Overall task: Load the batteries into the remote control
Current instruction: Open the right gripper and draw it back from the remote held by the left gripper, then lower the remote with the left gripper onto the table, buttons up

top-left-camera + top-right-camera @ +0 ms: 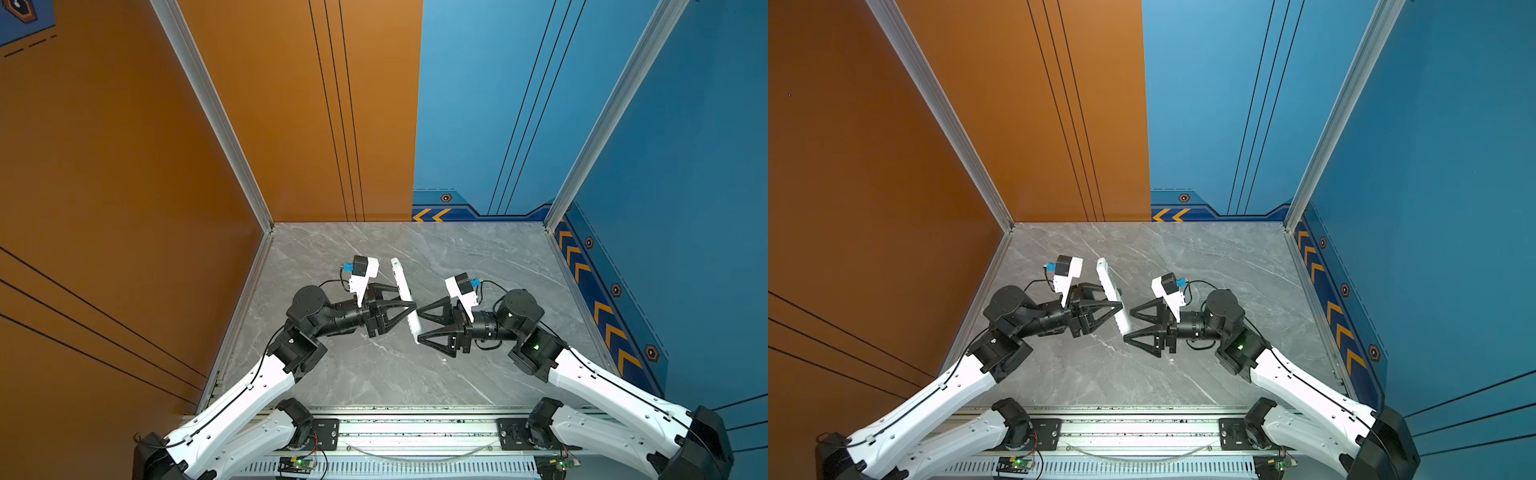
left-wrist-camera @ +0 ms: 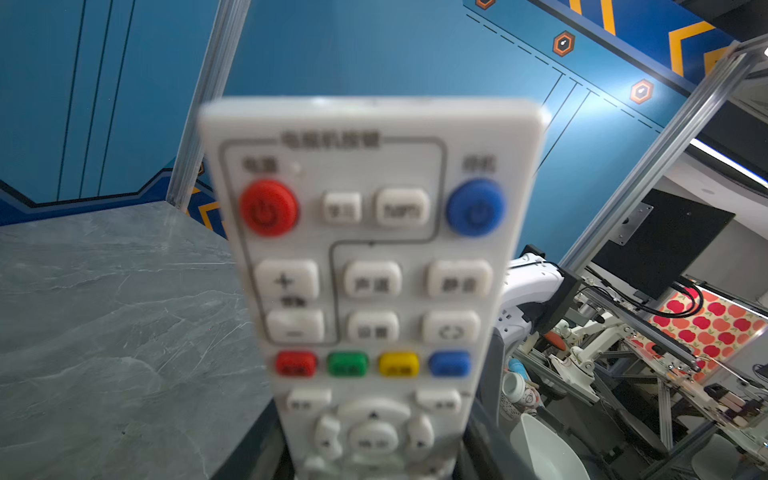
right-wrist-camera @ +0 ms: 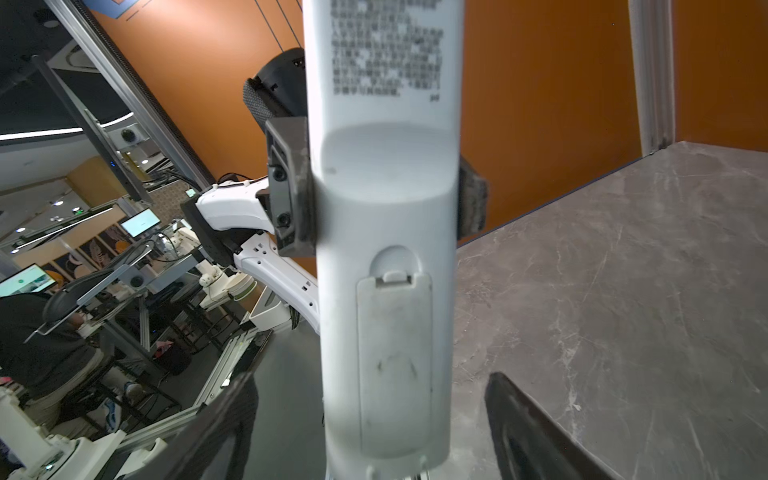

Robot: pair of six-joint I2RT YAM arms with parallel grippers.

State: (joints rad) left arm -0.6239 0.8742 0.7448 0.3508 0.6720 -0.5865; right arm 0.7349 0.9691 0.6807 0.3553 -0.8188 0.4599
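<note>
Left gripper (image 1: 408, 299) reaches in from 9 o'clock and it is clamped on the remote control (image 1: 401, 282), jaws pressed to the two long edges about midway along. In both top views the white bar runs from 11 o'clock down to 5 o'clock over the grey tabletop (image 1: 374, 374), dead centre between the two arms (image 1: 1111, 286).

Right gripper (image 1: 418, 326) comes from 3 o'clock with its jaws spread wide and nothing in them. The tips sit at the remote's 5 o'clock end, one on each side. From above the nearer tip looks to meet that end, but the right wrist view shows both fingers (image 3: 532, 428) standing clear of the white body.

Around them, an orange wall (image 1: 124, 187) at 9 o'clock and a blue wall (image 1: 685, 166) at 3 o'clock. Between the two grippers stands only the remote itself.

The right wrist view gives the plain back of the remote (image 3: 386, 249): blurred print at one end, the battery cover (image 3: 395, 365) seated flush in its recess, and the left gripper's dark pads (image 3: 291, 199) squeezing either edge. The left wrist view gives the front (image 2: 370, 270): red and blue round buttons, then a red, green, yellow and blue row, all soft with blur. The top views show neither face clearly.
</note>
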